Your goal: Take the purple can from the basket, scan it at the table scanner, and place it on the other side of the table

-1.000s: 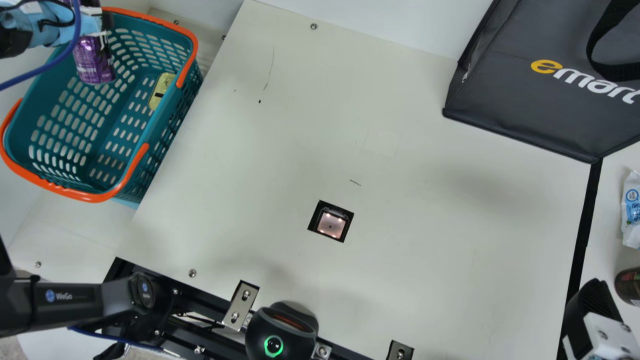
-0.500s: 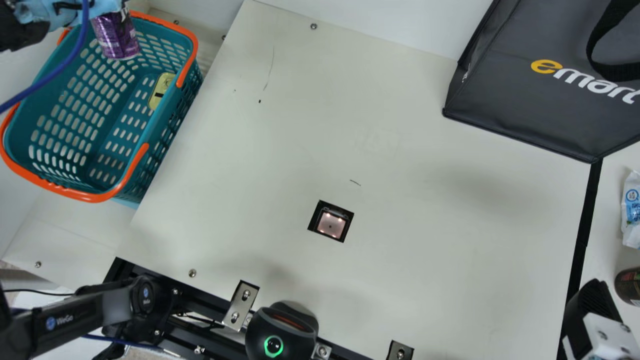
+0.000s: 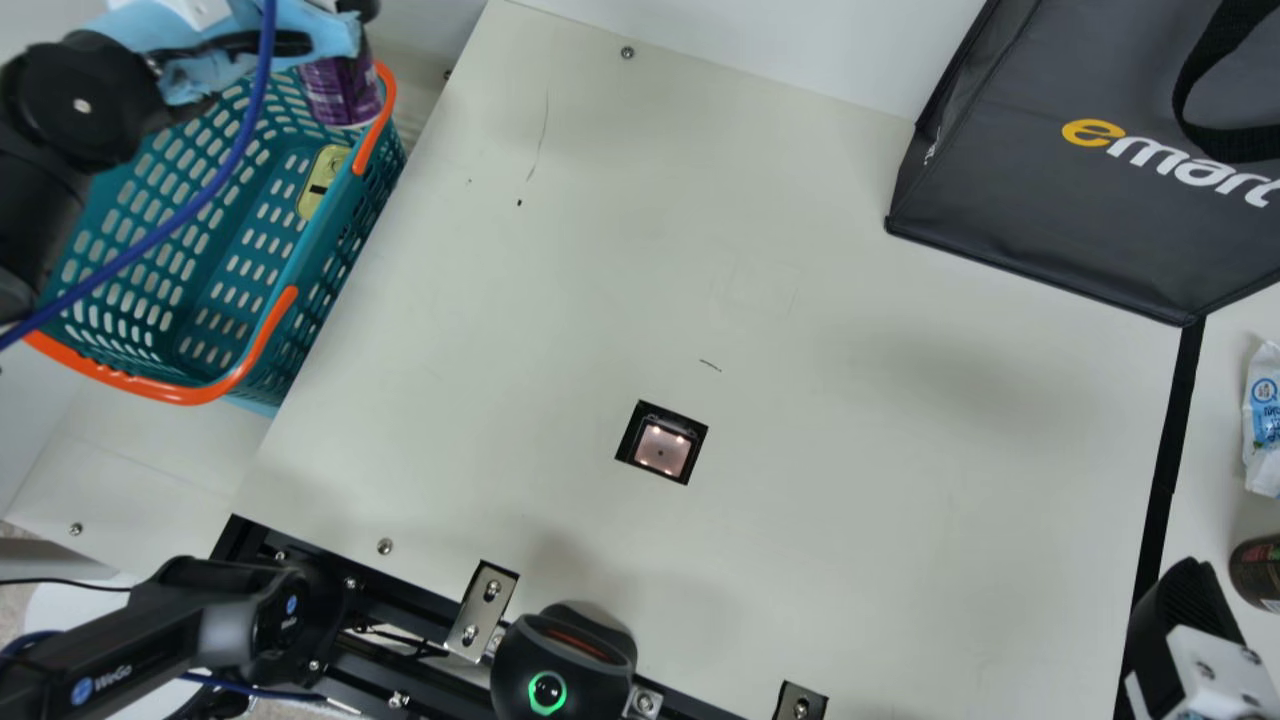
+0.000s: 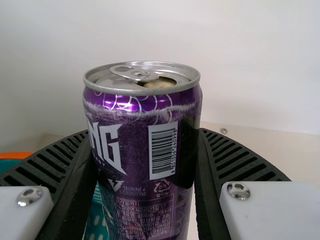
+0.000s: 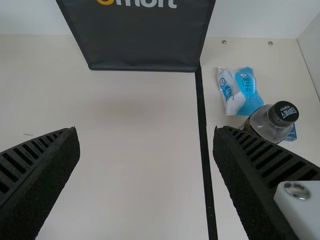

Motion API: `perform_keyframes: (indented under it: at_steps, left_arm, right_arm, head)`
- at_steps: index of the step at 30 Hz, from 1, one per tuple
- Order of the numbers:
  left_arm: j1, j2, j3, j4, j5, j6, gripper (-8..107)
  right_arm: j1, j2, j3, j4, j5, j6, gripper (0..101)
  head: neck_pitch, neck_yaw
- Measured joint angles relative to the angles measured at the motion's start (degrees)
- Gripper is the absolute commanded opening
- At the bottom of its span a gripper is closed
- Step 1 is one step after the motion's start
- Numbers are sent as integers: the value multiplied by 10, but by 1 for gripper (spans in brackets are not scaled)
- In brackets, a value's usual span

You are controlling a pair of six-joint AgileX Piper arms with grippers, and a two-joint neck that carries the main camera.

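Note:
My left gripper [image 3: 345, 30] is at the top left in the main view, holding the purple can [image 3: 343, 92] above the basket's [image 3: 262, 345] far right rim. In the left wrist view my left gripper [image 4: 145, 165] is shut on the can [image 4: 135, 145], a finger on either side, with its barcode and opened top showing. The table scanner [image 3: 662, 446] sits lit in its square cutout. My right gripper [image 3: 1175, 610] is at the main view's lower right edge; in the right wrist view the right gripper [image 5: 146, 175] stands open, nothing between its fingers.
A yellow item [image 3: 322, 180] lies in the basket. A dark bag [image 3: 1040, 190] stands at the back right. Beyond the black tape line [image 3: 1165, 480] are a blue-white packet [image 5: 240, 90] and a bottle [image 5: 270, 122]. A black device [image 3: 563, 665] stands at the near edge.
My left arm has moved right in the main view with the purple can, from over the basket's inside to its far right rim. My right gripper has kept still.

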Motion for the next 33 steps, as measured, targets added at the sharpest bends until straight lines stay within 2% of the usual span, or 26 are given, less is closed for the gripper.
perform_keyframes:
  at_steps: [13,21,33]
  left_arm:
    - [-103,-11,93,16,-131,-41,-8]
    - [-139,-24,154,25,-190,-51,-8]
    - [-181,-31,250,101,-272,-127,-8]
  right_arm:
    - [0,0,0,0,0,0,95]
    - [0,0,0,0,0,0,95]
    - [0,0,0,0,-1,0,95]
  head:
    - [1,-1]
    - [1,0]
    - [1,-1]
